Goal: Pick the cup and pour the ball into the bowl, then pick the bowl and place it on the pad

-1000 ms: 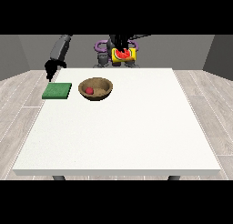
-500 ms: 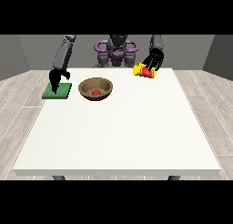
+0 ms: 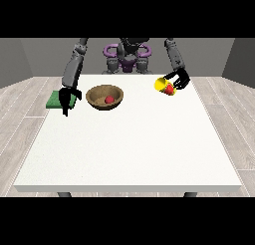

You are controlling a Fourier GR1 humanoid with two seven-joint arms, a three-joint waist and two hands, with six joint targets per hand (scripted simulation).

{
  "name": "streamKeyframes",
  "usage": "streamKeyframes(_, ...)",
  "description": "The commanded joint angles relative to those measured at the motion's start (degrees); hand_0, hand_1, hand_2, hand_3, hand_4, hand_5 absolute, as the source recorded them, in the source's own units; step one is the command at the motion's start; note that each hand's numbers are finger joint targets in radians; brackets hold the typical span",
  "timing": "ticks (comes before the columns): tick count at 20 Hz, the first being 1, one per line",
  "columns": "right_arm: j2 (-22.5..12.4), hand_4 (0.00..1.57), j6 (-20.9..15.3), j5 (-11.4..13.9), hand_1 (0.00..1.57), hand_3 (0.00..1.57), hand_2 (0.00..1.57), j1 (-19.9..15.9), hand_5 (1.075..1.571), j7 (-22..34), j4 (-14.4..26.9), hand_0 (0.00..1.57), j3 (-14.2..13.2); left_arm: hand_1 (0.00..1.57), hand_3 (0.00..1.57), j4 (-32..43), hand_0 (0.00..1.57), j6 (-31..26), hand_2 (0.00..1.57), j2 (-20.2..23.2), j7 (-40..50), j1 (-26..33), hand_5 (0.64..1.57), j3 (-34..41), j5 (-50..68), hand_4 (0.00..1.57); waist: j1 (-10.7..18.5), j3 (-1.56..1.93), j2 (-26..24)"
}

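- Hand at the view's right (image 3: 180, 79): fingers curled round the yellow cup (image 3: 163, 84), gripping it. Cup is tipped on its side, mouth pointing toward the view's left, away from the palm.
- Something red (image 3: 170, 89) sits at the cup's lower edge, right against that hand's fingers. It is part of the cup, not a separate thing.
- Hand at the view's left (image 3: 65, 98): hangs fingers-down, holding nothing. Fingers look roughly straight and relaxed, so open.
- Green pad (image 3: 56, 99): directly behind and beside that hand on its outer side; the hand overlaps the pad's inner edge in the view. Can't tell if it touches.
- Wooden bowl (image 3: 104, 96): upright on the white table (image 3: 129, 149), just beside the view's-left hand on its inner side, apart from it. Well apart from the cup-holding hand, between the two hands but much nearer the view's-left one.
- Red ball (image 3: 109, 99): inside the bowl, slightly toward the cup-hand side of centre.
- Bowl is beside the pad, not on it.
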Motion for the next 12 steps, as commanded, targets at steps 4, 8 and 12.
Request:
streamKeyframes(4, -0.5, 0.00, -2.0, -2.1, 0.00, 0.00, 0.00, -5.8, 1.569, 4.4, -2.6, 0.00, -0.7, 0.00, 0.00, 7.1, 0.00, -10.4, 0.00, -0.3, -8.1, 0.5, 0.642, 4.2, 12.2, 0.00, -0.9, 0.57, 4.8)
streamKeyframes(8, 4.7, 0.00, -6.5, 1.3, 0.00, 0.00, 0.00, -8.1, 1.571, 4.1, -3.1, 0.00, 3.3, 0.00, 0.00, 9.2, 0.00, -9.9, 0.00, -0.1, -5.1, -4.1, 0.654, 7.0, 13.7, 0.00, -4.9, 0.68, 3.2)
streamKeyframes(12, 6.6, 0.00, -5.3, 0.4, 0.00, 0.00, 0.00, -7.7, 1.568, 6.2, 0.9, 0.00, 2.9, 0.00, 0.00, 5.9, 0.00, -13.0, 0.00, 0.8, -2.9, -2.2, 0.674, 6.7, 15.1, 0.00, -4.8, 0.75, -0.3)
